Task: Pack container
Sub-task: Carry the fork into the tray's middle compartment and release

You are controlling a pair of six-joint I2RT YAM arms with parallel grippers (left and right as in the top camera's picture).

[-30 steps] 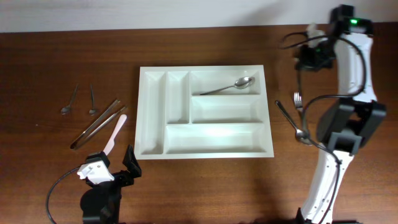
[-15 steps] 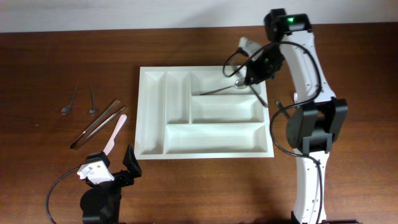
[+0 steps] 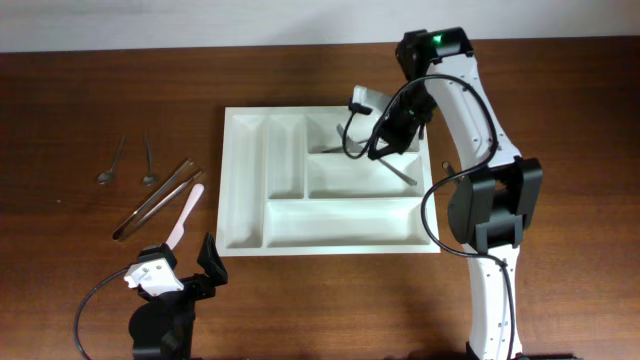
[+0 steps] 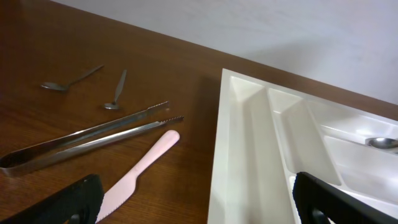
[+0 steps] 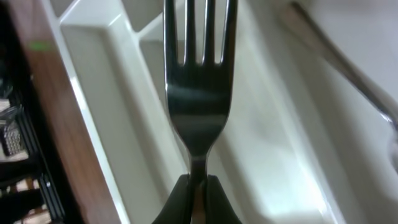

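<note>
We see the white container (image 3: 330, 250) lying on the counter (image 3: 80, 80) at the centre of the overhead frame. Our right tool (image 3: 385, 135), above its upper right compartments, is clamped on the handle of a fork (image 5: 198, 93), tines toward the top of the right wrist frame. Our left tool (image 3: 180, 265) sits at lower left, fingers wide apart and holding nothing, near the pink knife (image 3: 185, 215) and tongs (image 3: 155, 200).

The brown wooden surface (image 3: 80, 90) carries the white container (image 3: 228, 180) near its middle. To the left lie one small spoon (image 3: 113, 158), a second small spoon (image 3: 148, 160), metal tongs (image 3: 155, 198) and a pink knife (image 3: 185, 215), all apart from the container.
</note>
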